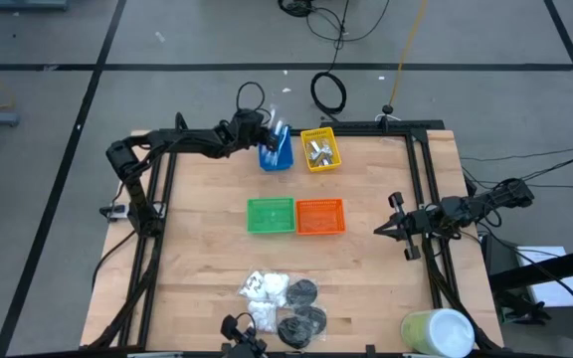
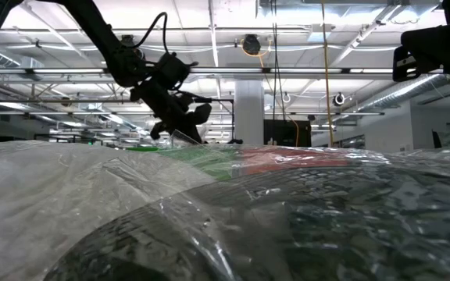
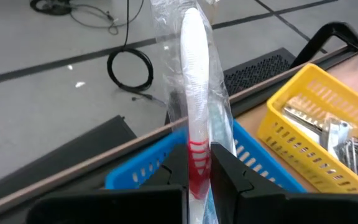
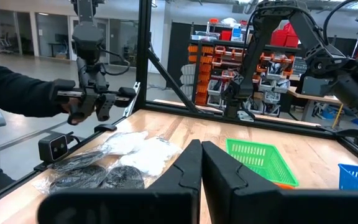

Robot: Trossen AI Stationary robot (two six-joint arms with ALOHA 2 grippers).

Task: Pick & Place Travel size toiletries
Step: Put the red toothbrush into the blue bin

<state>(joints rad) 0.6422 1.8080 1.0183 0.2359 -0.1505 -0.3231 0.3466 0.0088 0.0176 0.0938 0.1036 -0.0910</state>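
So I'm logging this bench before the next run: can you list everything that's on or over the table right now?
Blue bin: one, far edge of the table, under the left gripper.
Yellow bin: one, beside the blue bin, silvery tubes inside.
Green bin: one, table centre.
Orange bin: one, touching the green bin's side.
Wrapped toothbrush: one, white with red, held upright over the blue bin.
White packets: a small pile, near edge.
Black discs: about three, beside the packets.
Pale green-white cylinder: one, near right corner.
Left gripper: shut on the toothbrush.
Right gripper: shut, waiting at the table's right side.
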